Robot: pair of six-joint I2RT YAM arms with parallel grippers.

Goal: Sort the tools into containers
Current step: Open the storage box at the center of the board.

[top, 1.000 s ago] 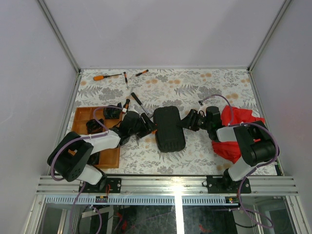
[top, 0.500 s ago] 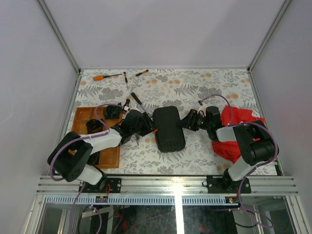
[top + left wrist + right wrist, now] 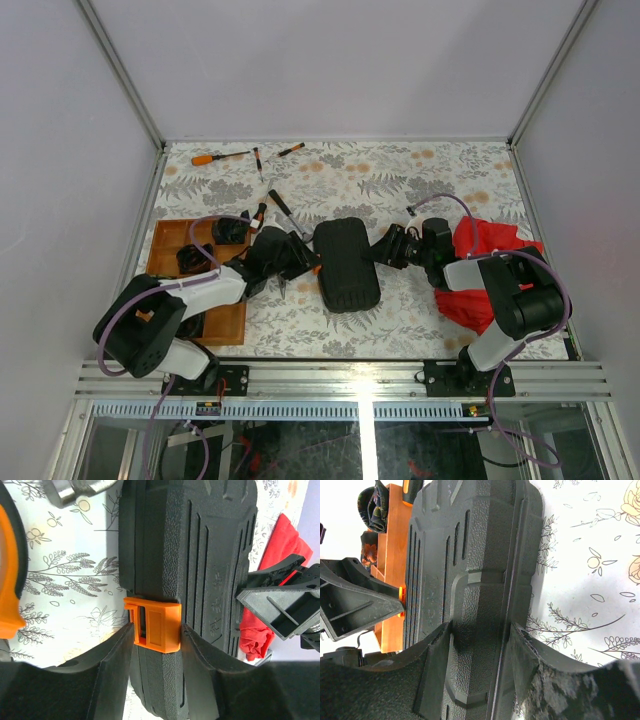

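Observation:
The black ribbed tool case [image 3: 347, 263] lies closed in the middle of the table. My left gripper [image 3: 306, 258] is at its left edge. In the left wrist view my left gripper [image 3: 157, 630] is shut on the case's orange latch [image 3: 156, 625], one finger against each side. My right gripper [image 3: 386, 250] is at the case's right edge, and in the right wrist view my right gripper [image 3: 481, 627] is shut on the rim of the tool case [image 3: 470, 555]. The wooden tray [image 3: 166, 240] sits at the left. An orange screwdriver [image 3: 215, 157], two small drivers [image 3: 258, 160] and a slim hammer [image 3: 283, 213] lie further back.
A red cloth [image 3: 495, 265] lies crumpled under the right arm. Dark items [image 3: 230, 231] sit in the tray's back compartments. An orange-handled tool [image 3: 7, 580] lies left of the case, beside the left gripper. Grey walls enclose the table.
My left gripper's jaws have closed in onto the orange latch. The right gripper and the case have stayed where they were.

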